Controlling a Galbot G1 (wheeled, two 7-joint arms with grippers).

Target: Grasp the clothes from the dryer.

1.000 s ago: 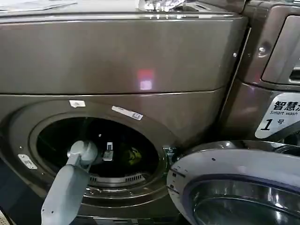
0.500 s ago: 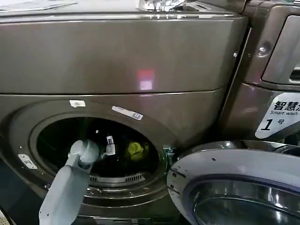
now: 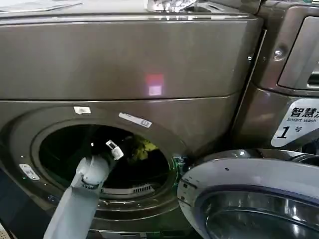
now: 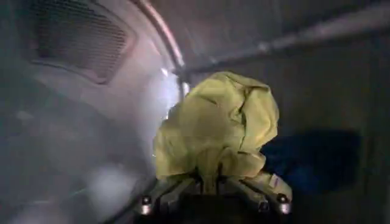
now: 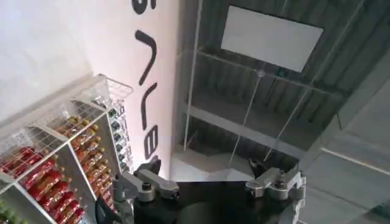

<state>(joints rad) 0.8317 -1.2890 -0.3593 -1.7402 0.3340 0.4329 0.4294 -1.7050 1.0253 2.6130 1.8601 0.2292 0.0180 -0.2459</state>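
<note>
One arm is at work: the left arm reaches up from about 7 o'clock in the head view into the round porthole of the large bronze-grey front-loading dryer [image 3: 124, 59]. The left gripper [image 3: 124, 148] sits inside the dark drum, toward 1 o'clock of the opening, and its fingers are closed on the small yellow-green crumpled fabric clothes [image 3: 143, 146]. In the left wrist view the clothes [image 4: 219, 125] bunch up just beyond the left gripper [image 4: 210, 182], with the lower edge of the fabric pinched between the two grey fingers [image 4: 167, 192]; the cloth appears to hang clear of the drum wall, though the dim interior makes that hard to confirm. Behind it lie the curved grey drum wall and a perforated panel [image 4: 79, 39].

At 4 o'clock in the head view the dryer's round white-rimmed glass door [image 3: 249, 199] stands swung open. A white corner label [image 3: 296, 122] with Chinese text and "1" sits at 3 o'clock.

The right gripper [image 5: 210, 182] is parked apart from the dryer, fingers spread wide on nothing, pointing toward a ceiling and a wire shelf of bottles [image 5: 55, 158].
</note>
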